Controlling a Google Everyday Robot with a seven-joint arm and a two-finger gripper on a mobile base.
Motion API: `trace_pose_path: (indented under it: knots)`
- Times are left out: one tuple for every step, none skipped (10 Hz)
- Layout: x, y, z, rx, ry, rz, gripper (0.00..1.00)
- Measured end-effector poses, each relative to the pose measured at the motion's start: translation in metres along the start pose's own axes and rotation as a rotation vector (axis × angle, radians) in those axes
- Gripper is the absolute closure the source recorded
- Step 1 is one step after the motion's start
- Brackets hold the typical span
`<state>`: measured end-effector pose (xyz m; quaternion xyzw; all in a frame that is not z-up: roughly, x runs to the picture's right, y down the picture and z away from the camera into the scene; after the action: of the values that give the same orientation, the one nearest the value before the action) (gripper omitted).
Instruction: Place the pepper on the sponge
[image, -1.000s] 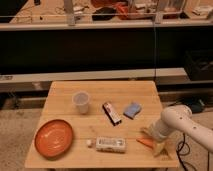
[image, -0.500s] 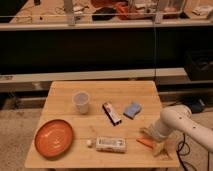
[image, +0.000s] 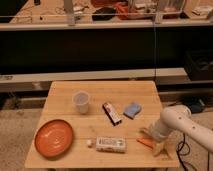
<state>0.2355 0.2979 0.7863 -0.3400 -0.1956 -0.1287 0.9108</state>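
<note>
The pepper (image: 145, 142), small, orange and tapered, lies on the wooden table (image: 100, 90) near its front right corner. My gripper (image: 154, 139) is right at the pepper's right end, low over the table, at the end of the white arm (image: 174, 121) that comes in from the right. The sponge (image: 132, 109) is a light-blue pad lying flat behind and to the left of the pepper, about a hand's width from it, with nothing on it.
A dark bar with a white stripe (image: 112, 112) lies left of the sponge. A white bottle with a white cap lies near the front edge. A clear cup (image: 81, 101) stands mid-left, an orange plate (image: 53, 137) front left.
The arm has stayed still at the pepper. The pepper, the sponge and the other objects lie where they were.
</note>
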Motion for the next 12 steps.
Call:
trace_pose_path:
  knots:
    - [0.0001,0.0001,0.0007,-0.001,0.0,-0.002,0.2]
    - [0.0003,0.0001,0.0016,-0.001,0.0,-0.005,0.2]
    - [0.0006,0.0,0.0024,-0.001,0.0,-0.008,0.2]
    - [0.001,-0.0004,0.0028,0.0,0.0,-0.009,0.2]
    - [0.0011,-0.0003,0.0038,-0.001,0.0,-0.011,0.22]
    - [0.0017,-0.0007,0.0047,-0.001,0.0,-0.013,0.31]
    - [0.0022,-0.0009,0.0051,0.0,-0.001,-0.015,0.34]
    - [0.0024,-0.001,0.0057,0.002,-0.004,-0.016,0.32]
    - [0.0027,-0.0014,0.0061,0.002,-0.002,-0.02,0.27]
    - [0.003,-0.0015,0.0064,0.002,-0.001,-0.021,0.26]
    - [0.0031,-0.0012,0.0063,0.001,0.0,-0.022,0.3]
    - [0.0032,-0.0011,0.006,0.0,0.0,-0.022,0.36]
